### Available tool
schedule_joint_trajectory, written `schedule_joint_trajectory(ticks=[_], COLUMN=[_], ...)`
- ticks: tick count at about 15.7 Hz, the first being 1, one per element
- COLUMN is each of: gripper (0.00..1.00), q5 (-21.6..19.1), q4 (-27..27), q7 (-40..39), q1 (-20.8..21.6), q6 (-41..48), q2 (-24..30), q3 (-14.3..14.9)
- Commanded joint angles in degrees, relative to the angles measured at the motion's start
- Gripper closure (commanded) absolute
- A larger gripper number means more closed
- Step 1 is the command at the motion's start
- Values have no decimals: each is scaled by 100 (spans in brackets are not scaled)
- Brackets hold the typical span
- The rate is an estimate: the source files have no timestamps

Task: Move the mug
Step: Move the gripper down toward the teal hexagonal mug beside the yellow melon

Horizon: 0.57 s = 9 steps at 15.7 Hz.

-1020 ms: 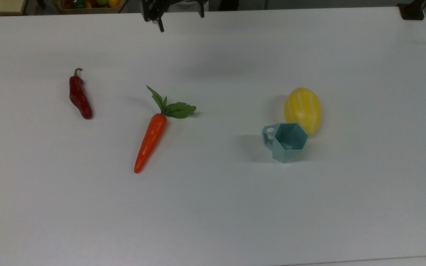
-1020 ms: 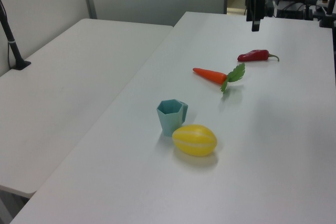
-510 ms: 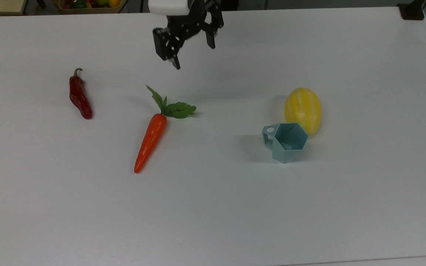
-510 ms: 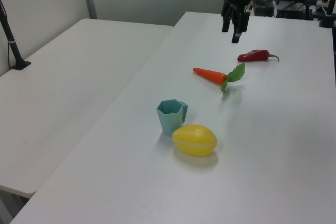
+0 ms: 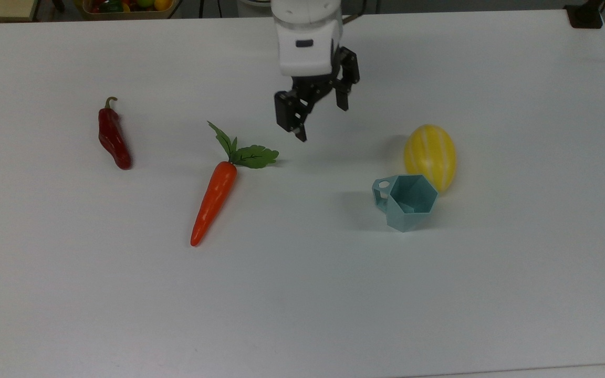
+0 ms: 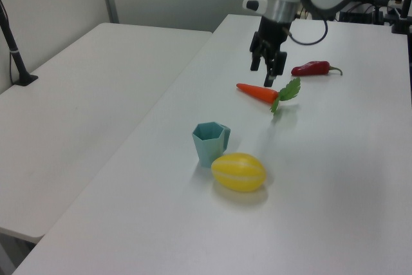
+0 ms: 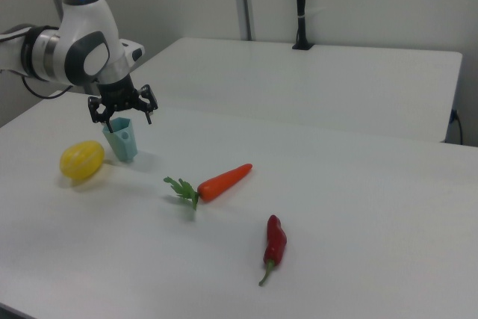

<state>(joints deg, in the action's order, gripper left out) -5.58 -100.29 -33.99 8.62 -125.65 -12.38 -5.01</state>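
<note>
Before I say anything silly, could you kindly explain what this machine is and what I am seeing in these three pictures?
It is a robot arm ending in a two-finger gripper, its way of grasping things. Three fixed cameras watch one white table: one from above, two from opposite sides. On the table lie a red chili pepper, a toy carrot, a yellow striped melon and a small teal mug standing upright right next to the melon. The gripper is open, holds nothing, and hangs above the table between carrot and mug.

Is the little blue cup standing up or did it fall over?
Standing up. The mug sits on its base on the table with its open mouth facing up, and the top view looks into the hollow inside.
</note>
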Motion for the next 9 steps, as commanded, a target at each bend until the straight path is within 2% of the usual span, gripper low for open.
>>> schedule_joint_trajectory(ticks=[1,4,6,9], gripper=[4,12,22,31], q5=[161,478,671,812], q4=[220,308,317,563], q7=[331,664,770,797], q1=[262,421,500,562], q6=[-293,-548,-671,-777], q2=[-413,-678,-862,-1178], q3=[18,9,9,0])
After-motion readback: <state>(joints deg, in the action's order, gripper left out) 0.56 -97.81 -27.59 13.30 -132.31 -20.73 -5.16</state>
